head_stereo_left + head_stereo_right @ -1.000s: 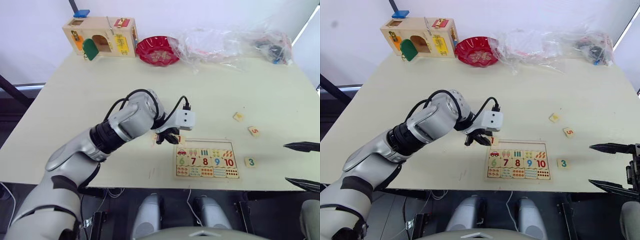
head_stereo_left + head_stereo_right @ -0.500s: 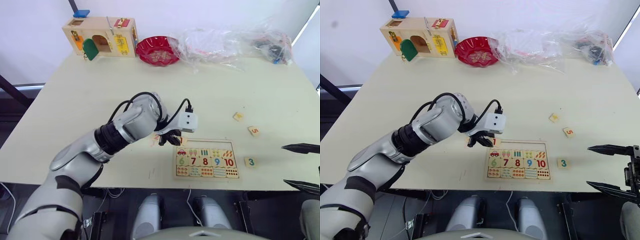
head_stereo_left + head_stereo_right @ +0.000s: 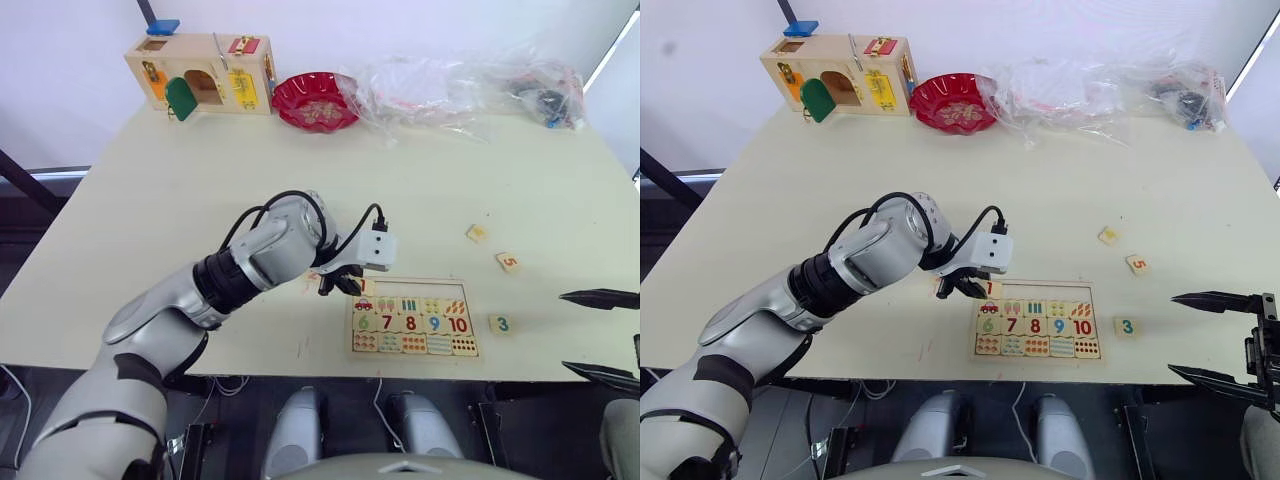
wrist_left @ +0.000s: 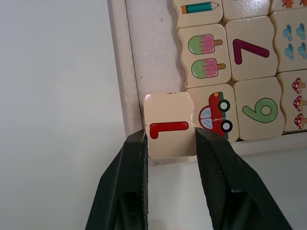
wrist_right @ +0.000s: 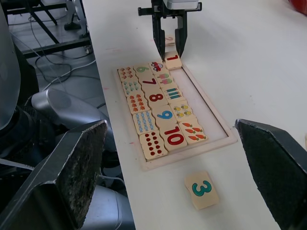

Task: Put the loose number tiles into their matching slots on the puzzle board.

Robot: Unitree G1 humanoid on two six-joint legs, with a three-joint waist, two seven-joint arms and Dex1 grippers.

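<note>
Wooden 1 tile (image 4: 169, 125), pinched by left gripper (image 4: 169, 143) fingers, is overhanging the puzzle board (image 4: 125, 86) frame corner; right gripper (image 5: 177, 177) is gaping.

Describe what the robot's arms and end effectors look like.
The left arm is silver-grey with a ribbed black wrist band, a looping black cable and a white camera block. Both the left end effector and right end effector have two black, rough-textured fingers.

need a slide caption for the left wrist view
Left gripper holds the 1 tile at the puzzle board's corner, beside the car picture.
</note>
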